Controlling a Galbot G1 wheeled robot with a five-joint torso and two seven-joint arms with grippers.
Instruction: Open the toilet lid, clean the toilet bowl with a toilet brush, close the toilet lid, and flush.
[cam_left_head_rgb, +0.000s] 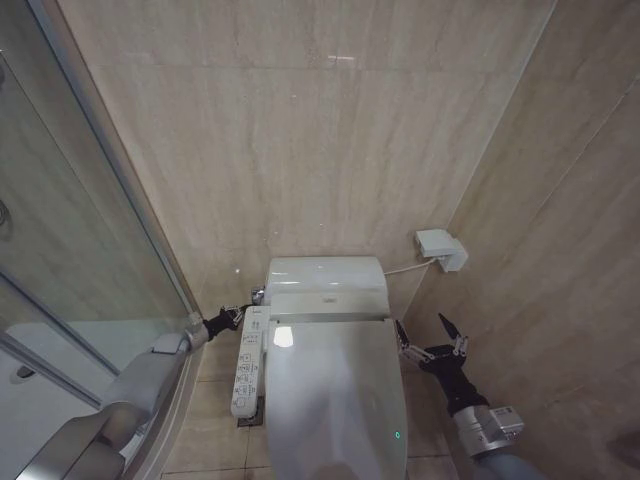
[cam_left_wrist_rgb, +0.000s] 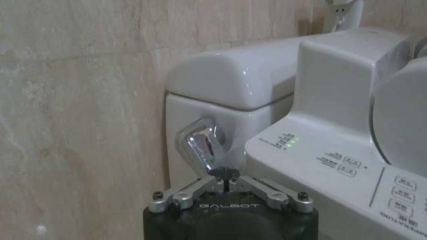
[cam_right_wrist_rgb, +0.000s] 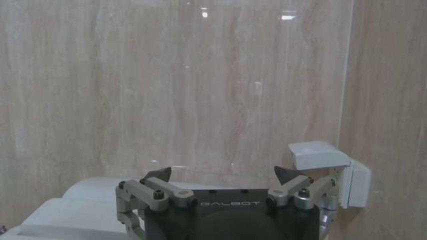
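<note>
The toilet lid (cam_left_head_rgb: 335, 400) lies shut over the toilet bowl, which is hidden beneath it. The toilet brush is out of view. My left gripper (cam_left_head_rgb: 240, 313) is at the left side of the white tank (cam_left_head_rgb: 325, 272). In the left wrist view the left gripper (cam_left_wrist_rgb: 227, 176) is shut, its tips against the lower end of the chrome flush lever (cam_left_wrist_rgb: 202, 144). The lid's edge (cam_left_wrist_rgb: 400, 120) shows beside it. My right gripper (cam_left_head_rgb: 428, 338) hovers open to the right of the toilet and holds nothing. The right gripper (cam_right_wrist_rgb: 223, 175) faces the back wall.
A white button panel (cam_left_head_rgb: 248, 375) runs along the toilet's left side. The glass shower wall (cam_left_head_rgb: 70, 230) and white shower tray (cam_left_head_rgb: 60, 360) stand close on the left. A white wall box (cam_left_head_rgb: 442, 248) with a cable sits near the right corner.
</note>
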